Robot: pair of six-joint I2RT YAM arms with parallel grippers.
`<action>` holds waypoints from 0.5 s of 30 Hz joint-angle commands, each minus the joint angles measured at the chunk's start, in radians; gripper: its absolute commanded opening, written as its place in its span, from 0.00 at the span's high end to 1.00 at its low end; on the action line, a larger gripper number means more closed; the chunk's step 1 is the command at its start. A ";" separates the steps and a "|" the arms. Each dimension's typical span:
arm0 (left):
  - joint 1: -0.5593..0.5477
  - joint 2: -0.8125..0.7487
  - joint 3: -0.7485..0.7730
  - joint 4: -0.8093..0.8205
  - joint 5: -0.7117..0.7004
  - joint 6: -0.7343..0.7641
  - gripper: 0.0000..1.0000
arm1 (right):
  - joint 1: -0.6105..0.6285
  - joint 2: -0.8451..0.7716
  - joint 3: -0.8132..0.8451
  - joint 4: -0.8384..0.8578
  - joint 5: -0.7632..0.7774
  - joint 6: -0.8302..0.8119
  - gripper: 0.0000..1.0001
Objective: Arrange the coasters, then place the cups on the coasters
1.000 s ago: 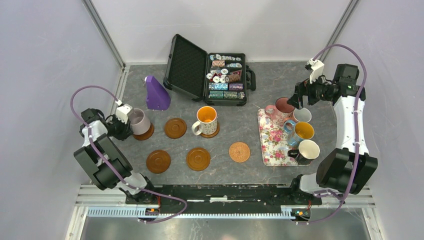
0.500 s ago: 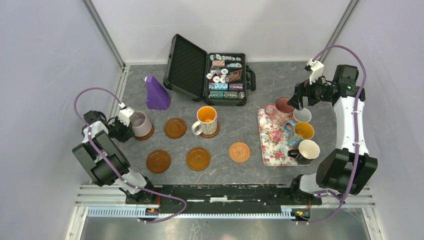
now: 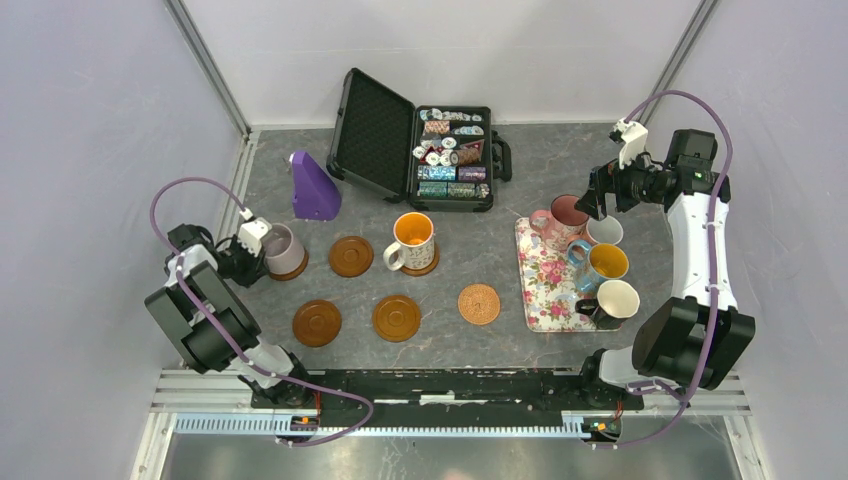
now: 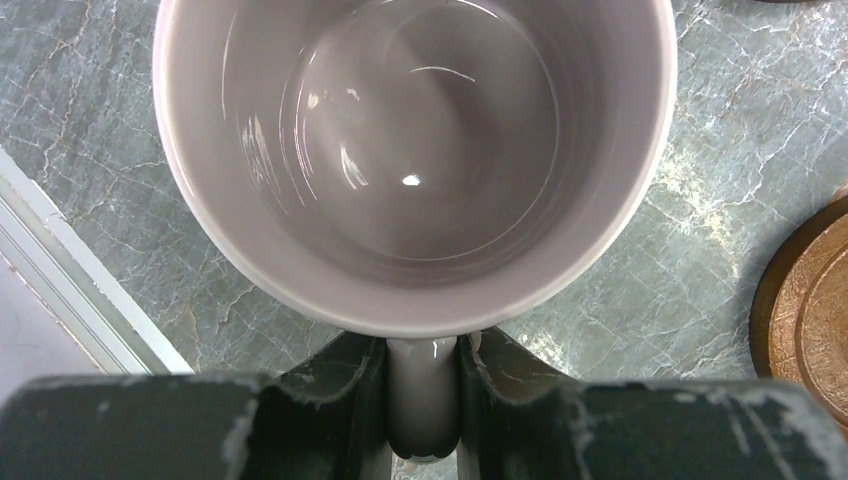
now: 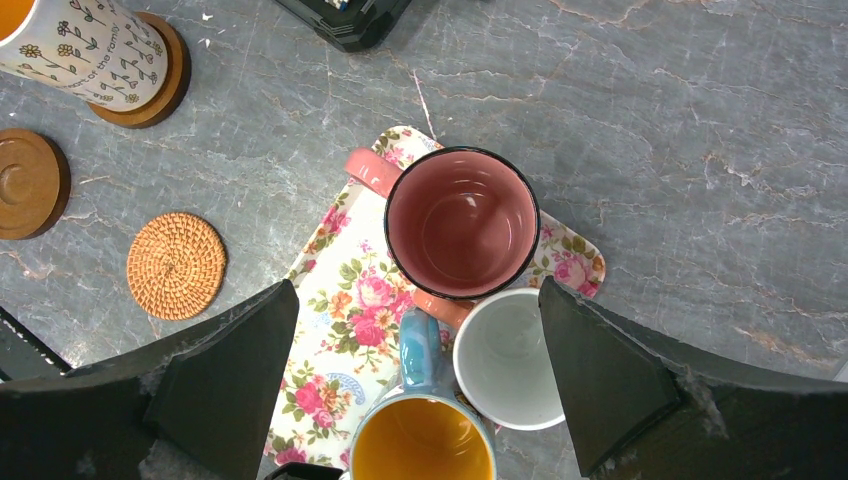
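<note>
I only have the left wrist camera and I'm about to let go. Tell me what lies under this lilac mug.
Observer: In the top view a brown coaster peeks out from under the lilac mug. I cannot tell whether the mug rests on it.
Operator: Report the right arm.
Observer: The right gripper hangs open above the pink mug on the floral tray.
Operator: Count the free coasters.
Observer: Four lie bare: three brown coasters and the woven coaster. The floral mug stands on another.
</note>
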 commanded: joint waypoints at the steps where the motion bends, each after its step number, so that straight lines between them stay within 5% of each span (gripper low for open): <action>1: 0.013 -0.036 0.012 -0.032 0.011 0.084 0.87 | 0.004 -0.004 0.015 0.006 0.002 -0.013 0.02; 6: 0.019 -0.014 0.033 -0.069 -0.010 0.097 0.82 | 0.004 0.000 0.014 0.006 -0.008 -0.014 0.02; 8: 0.019 -0.005 0.041 -0.078 -0.020 0.099 0.66 | 0.003 0.000 0.013 0.007 -0.008 -0.015 0.02; 10: 0.019 -0.008 0.043 -0.091 -0.027 0.106 0.38 | 0.003 -0.002 0.010 0.004 -0.007 -0.018 0.02; 15: 0.018 -0.050 0.053 -0.118 -0.028 0.078 0.16 | 0.003 -0.005 0.006 0.002 -0.012 -0.021 0.02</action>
